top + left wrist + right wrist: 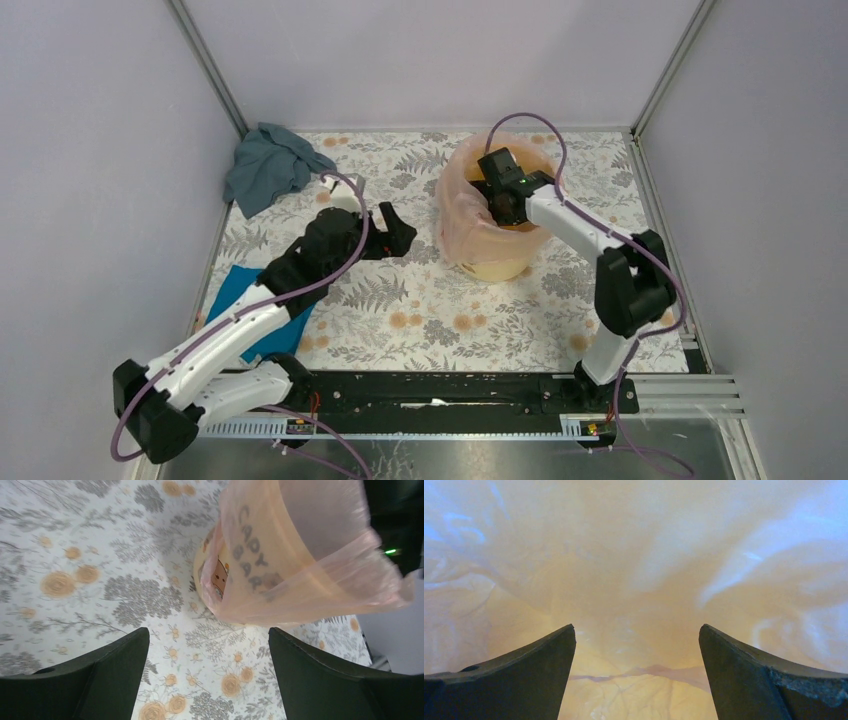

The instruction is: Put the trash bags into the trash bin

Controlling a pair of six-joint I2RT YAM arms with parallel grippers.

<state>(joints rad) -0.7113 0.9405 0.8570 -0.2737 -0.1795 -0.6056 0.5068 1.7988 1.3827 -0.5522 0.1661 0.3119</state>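
Trash bag [455, 215] lining the trash bin [495, 268] just right of centre on the worktop [420, 320], film draped over its rim — right jaws spread wide inside; left jaws wide, empty, near its left side.

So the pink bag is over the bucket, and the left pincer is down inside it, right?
Not quite. It is the right pincer that is down inside; the top view shows it. The left pincer hangs open beside the bucket. The pink bag is over the bucket, as you said.
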